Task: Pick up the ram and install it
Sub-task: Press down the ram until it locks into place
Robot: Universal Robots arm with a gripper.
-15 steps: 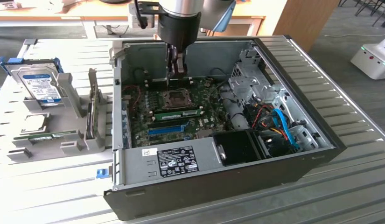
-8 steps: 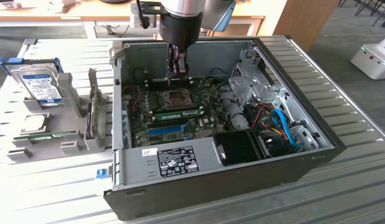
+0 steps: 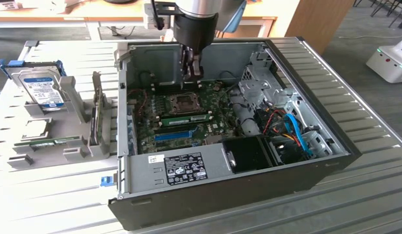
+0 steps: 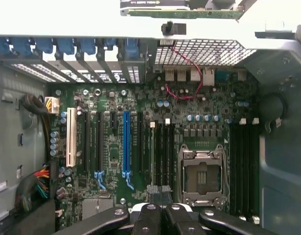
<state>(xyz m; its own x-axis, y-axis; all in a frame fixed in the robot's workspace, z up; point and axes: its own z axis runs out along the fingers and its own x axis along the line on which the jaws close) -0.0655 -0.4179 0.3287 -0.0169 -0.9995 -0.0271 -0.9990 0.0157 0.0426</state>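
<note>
The ram (image 3: 187, 117) is a thin green stick standing in a motherboard slot beside the CPU socket (image 3: 185, 101), inside the open computer case (image 3: 207, 168). In the wrist view the ram (image 4: 151, 152) shows edge-on as a pale line among the black slots. My gripper (image 3: 192, 74) hangs above the motherboard, over the far side of the socket and clear of the stick. Its fingers (image 4: 152, 215) are pressed together with nothing between them, so my gripper (image 4: 159, 191) is shut and holds nothing.
On the exterior view's left, a grey holder (image 3: 70, 153) carries another green stick (image 3: 54, 142), an upright card (image 3: 97, 114) and the silver hard drive (image 3: 41, 87). Case walls, a drive cage (image 3: 259, 83) and cables (image 3: 288, 129) ring the board. The long blue slot (image 4: 126, 142) lies nearby.
</note>
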